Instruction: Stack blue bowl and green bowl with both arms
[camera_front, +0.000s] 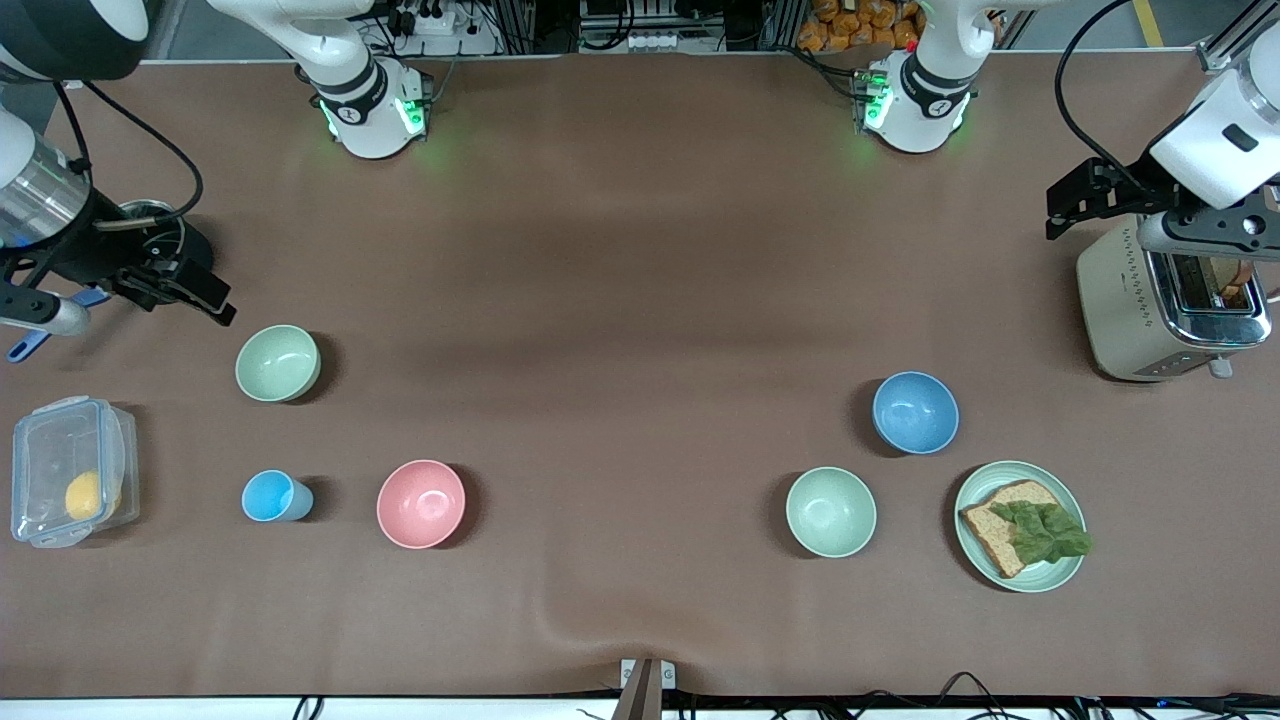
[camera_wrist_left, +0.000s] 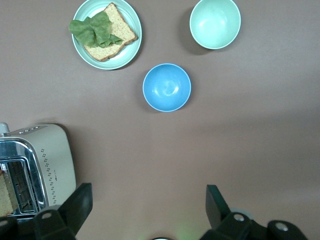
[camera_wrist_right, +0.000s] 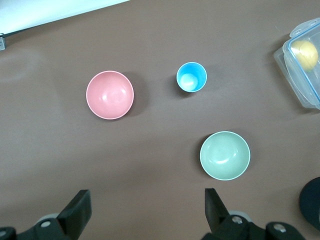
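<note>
Blue bowl (camera_front: 915, 412) and green bowl (camera_front: 830, 511) sit apart, unstacked; green at blue's 7 o'clock. Left gripper (camera_wrist_left: 147, 207) over the toaster (camera_front: 1165, 305), right gripper (camera_wrist_right: 145, 210) over the tabletop's (camera_front: 640, 300) end: jaws wide, empty. Nothing done yet.

blue bowl (camera_front: 915, 412) upright, empty; mint green bowl (camera_front: 830, 511) upright just beside it, nearer the front camera.

Blue bowl (camera_front: 915, 412) medium blue, plain inside. Green bowl (camera_front: 830, 511) lower centre-right pale mint; second green bowl (camera_front: 278, 363) upper left same shade. Pink bowl (camera_front: 421, 503) salmon pink. Cup (camera_front: 273, 496) light blue. Plate (camera_front: 973, 492) lower right pale green, under brown bread (camera_front: 998, 540) and dark green lettuce (camera_front: 1045, 530). Toaster (camera_front: 1125, 300) beige with chrome top, small dotted pattern on side. Container (camera_front: 45, 440) clear, yellow item (camera_front: 84, 495) inside. Table (camera_front: 640, 280) brown.
</note>
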